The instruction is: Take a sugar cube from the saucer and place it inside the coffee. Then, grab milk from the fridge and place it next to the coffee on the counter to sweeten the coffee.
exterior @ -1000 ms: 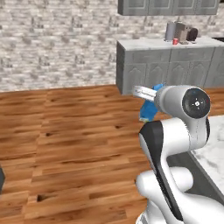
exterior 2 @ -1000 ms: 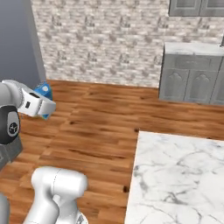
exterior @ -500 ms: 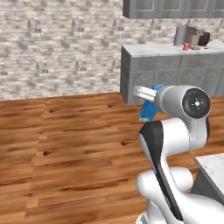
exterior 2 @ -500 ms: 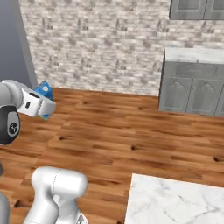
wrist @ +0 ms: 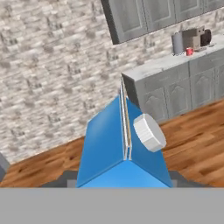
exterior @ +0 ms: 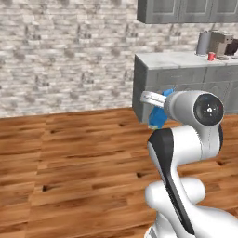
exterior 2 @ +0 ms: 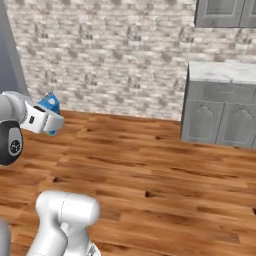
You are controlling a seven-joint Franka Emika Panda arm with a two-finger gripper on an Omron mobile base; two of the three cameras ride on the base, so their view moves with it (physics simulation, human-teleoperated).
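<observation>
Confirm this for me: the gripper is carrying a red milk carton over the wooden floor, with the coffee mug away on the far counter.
Wrong on the colour. The milk carton held in the gripper is blue, not red, as the hand view shows plainly. The rest stands: it is carried over the wooden floor, and the red coffee mug sits away on the far counter.

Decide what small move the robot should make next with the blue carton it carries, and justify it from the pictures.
Probably keep the jaws closed on the blue milk carton with the white cap and drive on toward the white marble counter. The small red mug stands there, far across the wood floor, so the carton is too far away to set down beside it yet.
</observation>
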